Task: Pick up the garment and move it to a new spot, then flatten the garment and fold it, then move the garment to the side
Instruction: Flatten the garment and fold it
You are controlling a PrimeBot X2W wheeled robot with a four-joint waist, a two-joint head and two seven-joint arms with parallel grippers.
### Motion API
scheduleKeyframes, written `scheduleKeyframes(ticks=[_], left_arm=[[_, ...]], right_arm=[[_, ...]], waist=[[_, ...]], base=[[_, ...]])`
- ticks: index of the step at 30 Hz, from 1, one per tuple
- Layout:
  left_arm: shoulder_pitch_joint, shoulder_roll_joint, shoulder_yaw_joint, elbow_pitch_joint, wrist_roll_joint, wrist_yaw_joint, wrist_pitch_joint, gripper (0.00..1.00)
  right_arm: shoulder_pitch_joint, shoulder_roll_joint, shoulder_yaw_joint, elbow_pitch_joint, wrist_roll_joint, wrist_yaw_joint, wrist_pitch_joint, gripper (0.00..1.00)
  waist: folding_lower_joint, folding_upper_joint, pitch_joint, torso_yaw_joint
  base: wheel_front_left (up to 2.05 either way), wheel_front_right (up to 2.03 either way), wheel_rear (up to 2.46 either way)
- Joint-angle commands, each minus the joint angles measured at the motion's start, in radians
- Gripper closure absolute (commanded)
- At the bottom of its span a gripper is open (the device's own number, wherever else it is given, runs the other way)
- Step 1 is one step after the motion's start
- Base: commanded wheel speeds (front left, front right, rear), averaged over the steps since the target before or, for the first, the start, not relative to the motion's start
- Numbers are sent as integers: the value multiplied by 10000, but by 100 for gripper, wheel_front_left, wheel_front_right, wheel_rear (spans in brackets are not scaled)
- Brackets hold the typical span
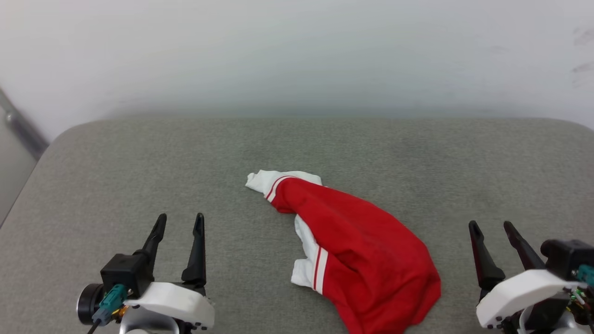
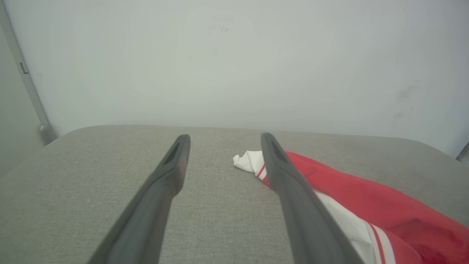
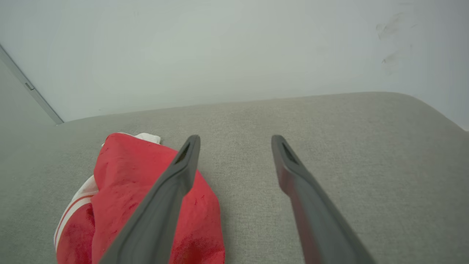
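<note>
At far left the left gripper [image 1: 181, 215] is seen w/ its 2 fingers spread wide & nothing btwn them, poised over the grey padded surface [image 1: 93, 176]. To its right, clear of it, the garment [image 1: 357, 250] is found crumpled in 1 elongated heap on that surface, approx. mid-way btwn the arms. Its long axis is set diagonally, from a white striped-trim end at far-left to a bulky red end at near-right, which is cut off by the head view's bottom edge. No number can be made out. Further right the right gripper [image 1: 491, 224] is likewise held fully spread & empty, apart from the cloth. The red bulk is judged nearer the right gripper, the white tip nearer the left. For a pick-up an inward reach is judged to be needed: rightward for the left arm, leftward for the right.
</note>
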Motion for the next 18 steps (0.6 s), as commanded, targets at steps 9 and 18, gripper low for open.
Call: scheduleKeyframes(ticks=[9, 18], left_arm=[[-723, -484, -177, -192, 250, -280, -148, 0], [-1336, -1095, -120, 20, 468, -804, -215, 0]], right_arm=[[-2172, -681, -204, 1628, 652, -1, 3672, 0], [-4565, -1828, 1114, 2994, 1108, 1, 7066, 0]], waist=[[0, -1, 945, 1357], [0, -1, 1880, 2348]], base=[[0, 0, 0], [0, 0, 0]])
